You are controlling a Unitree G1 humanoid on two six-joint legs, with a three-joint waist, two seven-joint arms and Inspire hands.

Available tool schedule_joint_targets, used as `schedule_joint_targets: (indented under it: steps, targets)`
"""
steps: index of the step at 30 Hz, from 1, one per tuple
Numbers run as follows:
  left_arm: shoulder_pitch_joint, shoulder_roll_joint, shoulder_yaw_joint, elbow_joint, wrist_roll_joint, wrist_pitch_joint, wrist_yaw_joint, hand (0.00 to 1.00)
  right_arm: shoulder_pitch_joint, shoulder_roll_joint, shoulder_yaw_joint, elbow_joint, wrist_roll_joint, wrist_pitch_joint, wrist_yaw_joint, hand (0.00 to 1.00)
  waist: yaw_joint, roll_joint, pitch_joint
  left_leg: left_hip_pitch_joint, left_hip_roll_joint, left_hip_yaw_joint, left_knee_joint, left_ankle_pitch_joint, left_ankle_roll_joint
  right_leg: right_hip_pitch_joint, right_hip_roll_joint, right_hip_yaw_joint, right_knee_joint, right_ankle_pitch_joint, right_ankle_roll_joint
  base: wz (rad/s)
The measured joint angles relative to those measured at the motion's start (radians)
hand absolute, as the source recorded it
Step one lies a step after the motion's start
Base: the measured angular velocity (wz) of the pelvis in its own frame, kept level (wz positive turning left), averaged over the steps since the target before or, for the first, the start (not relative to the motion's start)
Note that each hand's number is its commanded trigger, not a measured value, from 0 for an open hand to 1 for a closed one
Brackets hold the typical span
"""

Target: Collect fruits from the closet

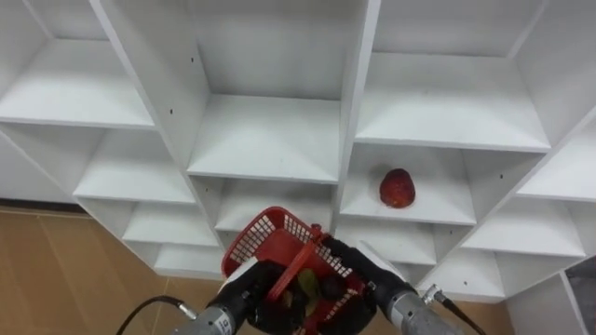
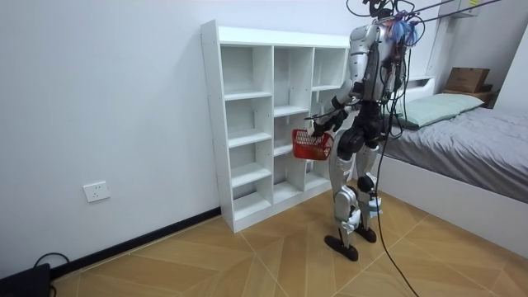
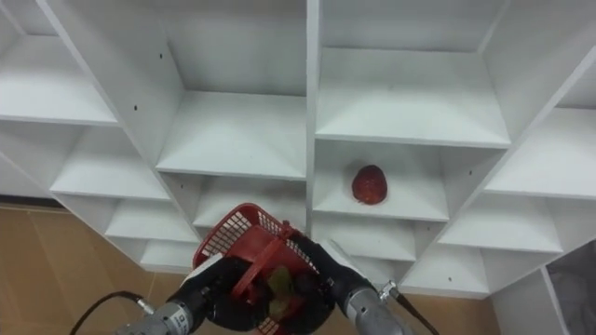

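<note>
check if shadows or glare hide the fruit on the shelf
Left eye view: no glare, the red fruit shows plainly on its lightly shaded shelf. Right eye view: the basket is dark inside. Room view: the closet is softly, evenly lit.

The closet (image 1: 265,140) is smooth white laminated board, matt with a faint sheen. The basket (image 1: 261,238) is red plastic lattice, slightly glossy. The fruit (image 1: 397,187) has shiny red skin. The floor (image 1: 56,270) is satin wood parquet. The left robot hand (image 1: 251,290) and right robot hand (image 1: 361,272) look matt black, with metal at the wrists.
</note>
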Motion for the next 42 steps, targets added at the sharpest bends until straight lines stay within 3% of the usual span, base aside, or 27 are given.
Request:
schedule_joint_targets:
  steps: [9, 18, 28, 42]
  targets:
    - [0.017, -0.001, 0.037, 0.000, -0.001, 0.012, 0.042, 1.00, 0.059, -0.015, -0.065, -0.099, 0.025, 0.000, -0.030, 0.00, -0.001, -0.007, -0.0033, 0.032, 0.000, 0.020, -0.018, 0.000, 0.000, 0.014, 0.002, 0.019, 0.000, 0.000, 0.001, -0.07]
    - [0.017, -0.005, 0.061, -0.002, -0.002, 0.012, 0.085, 1.00, 0.062, -0.013, -0.109, -0.133, 0.134, 0.000, -0.089, 0.00, -0.002, -0.011, -0.0013, 0.041, 0.005, 0.024, -0.024, 0.000, 0.000, 0.017, 0.004, 0.018, 0.000, 0.000, 0.001, 0.00]
    - [0.018, -0.009, 0.115, -0.002, -0.001, 0.011, 0.101, 1.00, 0.062, 0.010, -0.185, -0.150, 0.138, -0.018, -0.174, 0.00, -0.007, -0.020, 0.0037, 0.052, 0.005, 0.034, -0.030, 0.000, 0.000, 0.023, 0.006, 0.028, -0.001, 0.000, 0.001, -0.02]
    - [0.018, -0.012, 0.142, -0.005, -0.001, 0.011, 0.118, 1.00, 0.061, 0.011, -0.195, -0.150, 0.167, -0.033, -0.245, 0.00, -0.022, -0.023, 0.0031, 0.065, 0.009, 0.049, -0.032, -0.001, -0.001, 0.024, 0.011, 0.050, -0.001, 0.000, 0.000, -0.03]
